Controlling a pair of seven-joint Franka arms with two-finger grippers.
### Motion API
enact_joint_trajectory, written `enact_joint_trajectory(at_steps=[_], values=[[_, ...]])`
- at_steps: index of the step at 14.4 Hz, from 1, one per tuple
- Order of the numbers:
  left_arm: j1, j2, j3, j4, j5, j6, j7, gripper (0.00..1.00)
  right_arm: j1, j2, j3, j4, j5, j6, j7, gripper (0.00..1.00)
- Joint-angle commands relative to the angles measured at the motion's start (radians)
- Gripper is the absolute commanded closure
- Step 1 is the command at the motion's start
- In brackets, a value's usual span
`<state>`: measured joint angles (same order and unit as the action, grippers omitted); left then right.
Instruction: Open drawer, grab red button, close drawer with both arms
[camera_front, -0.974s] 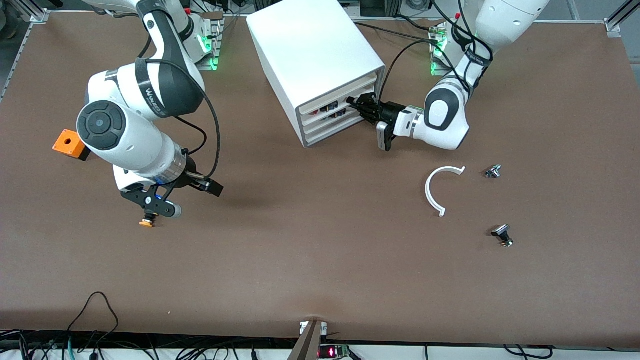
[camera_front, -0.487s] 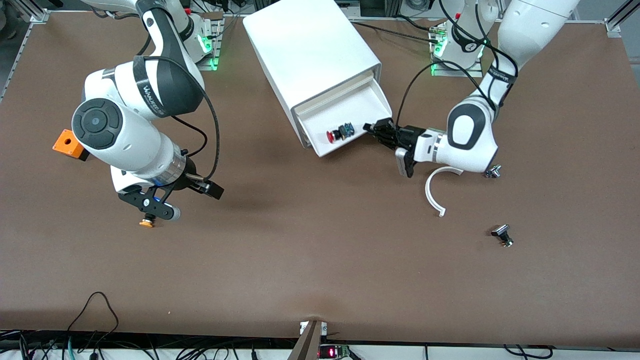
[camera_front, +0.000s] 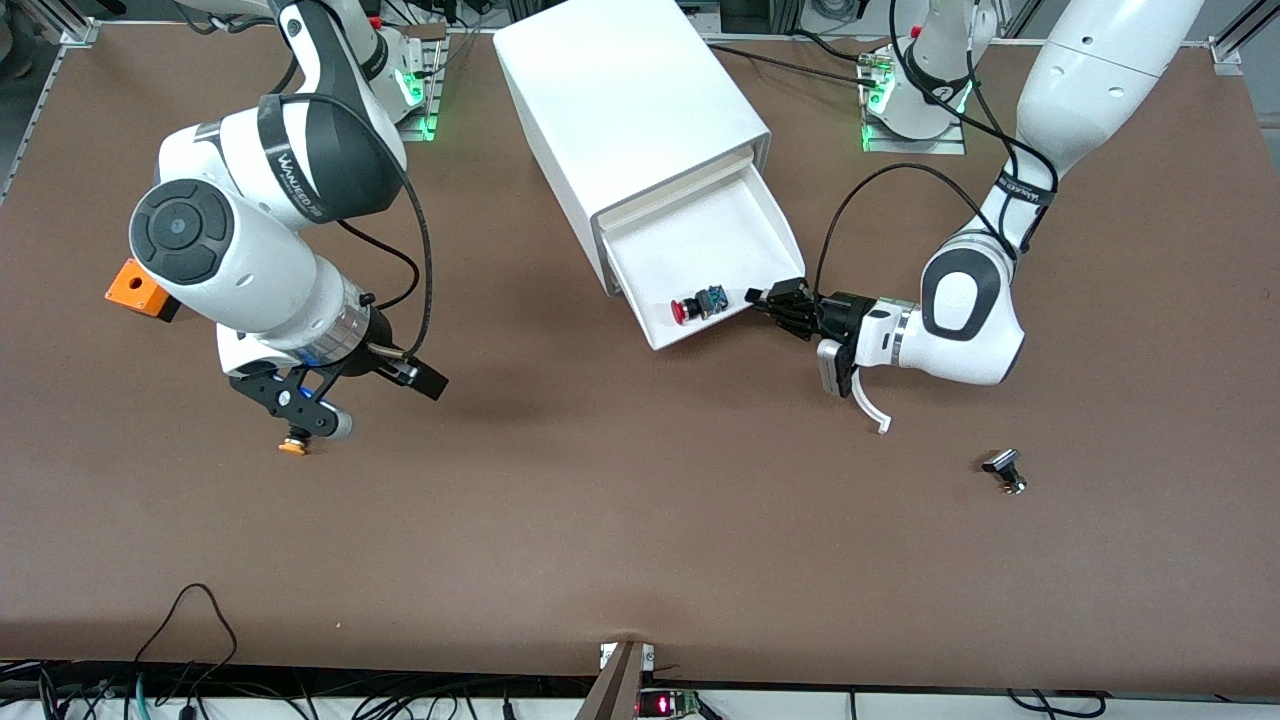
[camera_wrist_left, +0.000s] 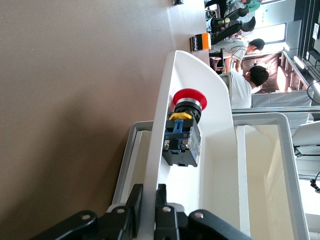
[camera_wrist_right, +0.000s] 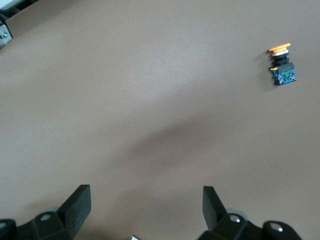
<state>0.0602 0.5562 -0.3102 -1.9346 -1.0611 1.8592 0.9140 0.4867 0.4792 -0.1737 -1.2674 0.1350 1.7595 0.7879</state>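
The drawer (camera_front: 700, 235) stands pulled out of the white cabinet (camera_front: 625, 100), its cream front edge toward the front camera. My left gripper (camera_front: 768, 297) is shut on that front edge at the corner toward the left arm's end; in the left wrist view the left gripper (camera_wrist_left: 149, 192) pinches the thin white wall of the drawer (camera_wrist_left: 220, 165). The button (camera_front: 692, 308) lies on its side in the drawer near the front edge, the button's (camera_wrist_left: 186, 125) red head pointing away from my fingers. My right gripper (camera_front: 390, 375) hangs open over bare table, the right gripper (camera_wrist_right: 146, 200) empty.
An orange-headed button (camera_front: 293, 445) (camera_wrist_right: 280, 62) lies on the table under the right arm. An orange box (camera_front: 138, 287) sits toward the right arm's end. A white curved piece (camera_front: 868, 405) pokes out under the left wrist. A small black part (camera_front: 1003, 468) lies nearer the front camera.
The left gripper has pulled the drawer from shut to well out, toward the front camera, exposing the button. The left arm now covers most of the white curved piece. The right arm barely moved.
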Motion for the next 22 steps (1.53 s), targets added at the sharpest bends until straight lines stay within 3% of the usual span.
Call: enact_joint_trajectory(at_steps=[1, 3, 4, 5, 8, 11, 18, 22], values=[[0.009, 0.024, 0.000, 0.061, 0.015, 0.002, -0.066, 1.00, 0.012, 0.038, 0.009, 0.072, 0.012, -0.021, 0.054, 0.01], [0.010, 0.028, 0.000, 0.062, 0.015, 0.003, -0.066, 0.95, 0.013, 0.073, 0.048, 0.127, 0.012, -0.021, 0.134, 0.01], [0.010, 0.028, -0.001, 0.062, 0.015, 0.003, -0.066, 0.15, 0.013, 0.091, 0.066, 0.158, 0.011, -0.021, 0.178, 0.01], [0.013, 0.027, -0.001, 0.062, 0.015, 0.002, -0.067, 0.00, 0.018, 0.107, 0.083, 0.177, 0.011, -0.012, 0.235, 0.01], [0.016, -0.007, 0.003, 0.063, 0.021, 0.000, -0.154, 0.00, 0.061, 0.128, 0.099, 0.192, 0.011, 0.027, 0.373, 0.01], [0.016, -0.044, 0.005, 0.127, 0.174, -0.023, -0.338, 0.00, 0.127, 0.142, 0.099, 0.192, 0.011, 0.080, 0.531, 0.01], [0.016, -0.048, 0.043, 0.460, 0.608, -0.307, -0.751, 0.00, 0.242, 0.202, 0.099, 0.247, 0.011, 0.139, 0.919, 0.01], [0.015, -0.059, 0.040, 0.627, 0.841, -0.458, -0.820, 0.00, 0.279, 0.235, 0.114, 0.247, 0.012, 0.198, 1.065, 0.01]])
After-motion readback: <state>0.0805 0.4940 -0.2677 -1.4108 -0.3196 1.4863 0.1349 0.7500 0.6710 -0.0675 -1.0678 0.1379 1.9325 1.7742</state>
